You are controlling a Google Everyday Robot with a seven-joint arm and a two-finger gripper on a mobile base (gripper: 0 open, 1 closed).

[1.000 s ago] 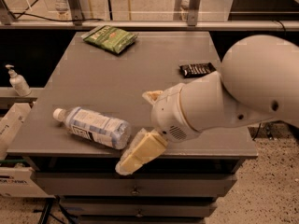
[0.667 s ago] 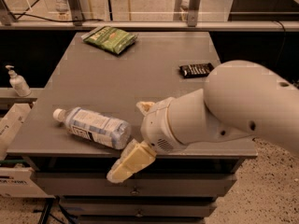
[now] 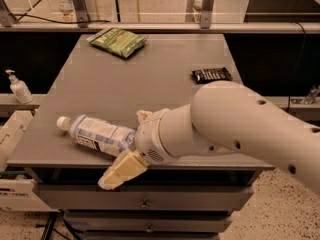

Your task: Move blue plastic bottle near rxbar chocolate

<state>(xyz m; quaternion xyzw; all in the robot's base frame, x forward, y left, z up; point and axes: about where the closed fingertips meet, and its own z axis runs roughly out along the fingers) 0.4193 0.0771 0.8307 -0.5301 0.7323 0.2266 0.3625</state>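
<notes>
Camera view: the pincer point(image 3: 123, 149) hangs released, straddling the base of the bottle point(image 3: 95, 134), which lies on its side on the tabletop point(image 3: 150, 84), apparently lined up for a grasp. The rxbar point(image 3: 212, 74) lies well apart, beyond the pincer to its right.

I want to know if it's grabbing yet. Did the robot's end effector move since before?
Yes. The end effector slid left in the view along the table, up to the blue plastic bottle, which stayed put.
</notes>
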